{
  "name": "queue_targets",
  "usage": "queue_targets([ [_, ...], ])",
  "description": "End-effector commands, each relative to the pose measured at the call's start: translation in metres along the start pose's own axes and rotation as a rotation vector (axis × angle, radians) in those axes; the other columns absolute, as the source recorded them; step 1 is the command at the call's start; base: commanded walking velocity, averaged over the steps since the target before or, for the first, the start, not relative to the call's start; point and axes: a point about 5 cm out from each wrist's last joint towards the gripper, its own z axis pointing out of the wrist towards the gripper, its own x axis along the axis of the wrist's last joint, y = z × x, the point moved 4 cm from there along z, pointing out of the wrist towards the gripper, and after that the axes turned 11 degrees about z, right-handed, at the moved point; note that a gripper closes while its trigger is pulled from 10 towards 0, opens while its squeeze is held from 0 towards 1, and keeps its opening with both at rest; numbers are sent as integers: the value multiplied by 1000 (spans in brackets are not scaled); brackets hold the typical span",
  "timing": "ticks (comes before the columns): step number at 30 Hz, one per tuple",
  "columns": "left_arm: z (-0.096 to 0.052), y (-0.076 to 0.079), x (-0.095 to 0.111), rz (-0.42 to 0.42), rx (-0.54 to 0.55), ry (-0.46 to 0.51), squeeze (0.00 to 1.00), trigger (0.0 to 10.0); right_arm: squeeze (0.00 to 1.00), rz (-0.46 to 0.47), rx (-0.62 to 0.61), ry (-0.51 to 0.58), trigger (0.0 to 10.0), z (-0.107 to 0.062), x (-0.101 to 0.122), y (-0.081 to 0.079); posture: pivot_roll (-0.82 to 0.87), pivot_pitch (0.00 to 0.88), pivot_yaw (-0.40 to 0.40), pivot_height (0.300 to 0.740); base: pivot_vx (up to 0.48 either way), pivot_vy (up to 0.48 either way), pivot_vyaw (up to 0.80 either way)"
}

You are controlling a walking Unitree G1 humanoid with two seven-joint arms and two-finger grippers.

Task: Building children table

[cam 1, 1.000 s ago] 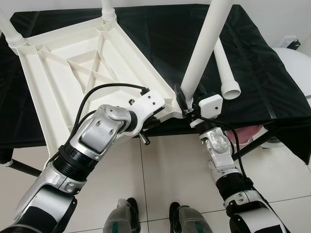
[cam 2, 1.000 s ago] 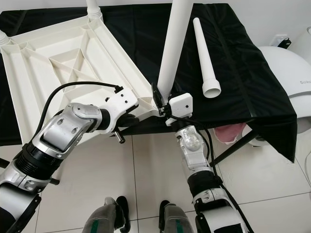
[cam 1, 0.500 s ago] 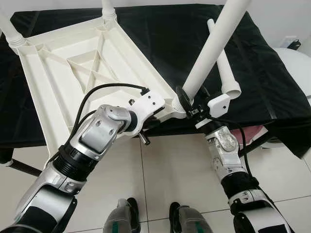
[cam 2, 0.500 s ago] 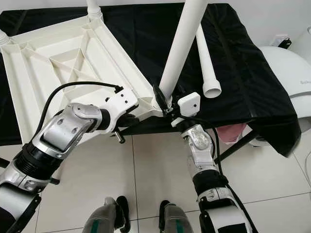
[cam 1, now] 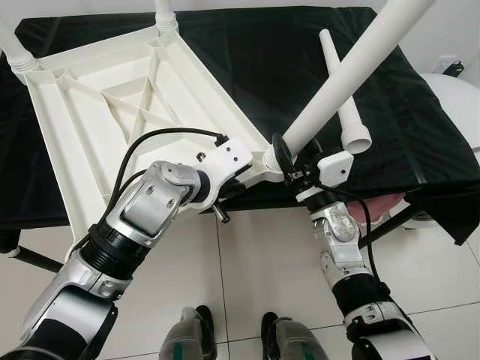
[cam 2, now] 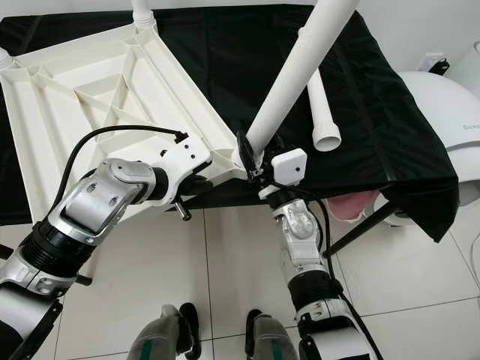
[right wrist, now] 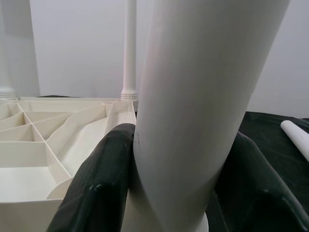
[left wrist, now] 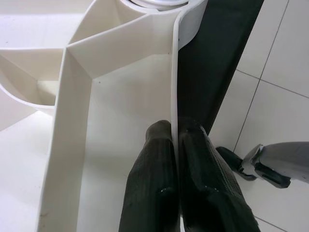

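Note:
A white plastic table top (cam 1: 120,105) lies upside down on a black-draped surface, its ribbed underside up. Two legs (cam 1: 166,13) stand in its far corners. My left gripper (left wrist: 177,140) is shut on the top's near rim, beside the near right corner socket (cam 1: 271,159). My right gripper (cam 1: 289,154) is shut on a long white leg (cam 1: 352,71) whose lower end sits at that socket; the leg leans away to the right. Another loose white leg (cam 1: 343,101) lies on the cloth behind it.
The black cloth (cam 1: 420,135) hangs over the surface's right edge. A white rounded appliance (cam 2: 439,97) stands at the right. Tiled floor (cam 1: 255,262) and my feet (cam 1: 232,337) are below. A black frame leg (cam 1: 34,259) juts out at the left.
The leg held by my right gripper has tipped from nearly upright to leaning far right, its lower end staying at the corner socket. The left gripper has kept its hold on the rim.

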Motion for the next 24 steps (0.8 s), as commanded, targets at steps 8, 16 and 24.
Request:
queue_targets([
  [8, -21, -37, 10, 29, 196, 10, 0, 10000, 0, -13, -23, -224, 10000, -18, -37, 12, -21, 192, -2, 740, 0, 0, 0],
  [16, -22, -37, 10, 27, 201, 9, 0, 10000, 0, -40, 57, -291, 10000, -8, -38, 11, -21, 193, -4, 740, 0, 0, 0],
  [24, -22, -39, 9, 24, 204, 8, 0, 10000, 0, -57, 89, -330, 10000, -1, -36, 17, -20, 198, -3, 740, 0, 0, 0],
])
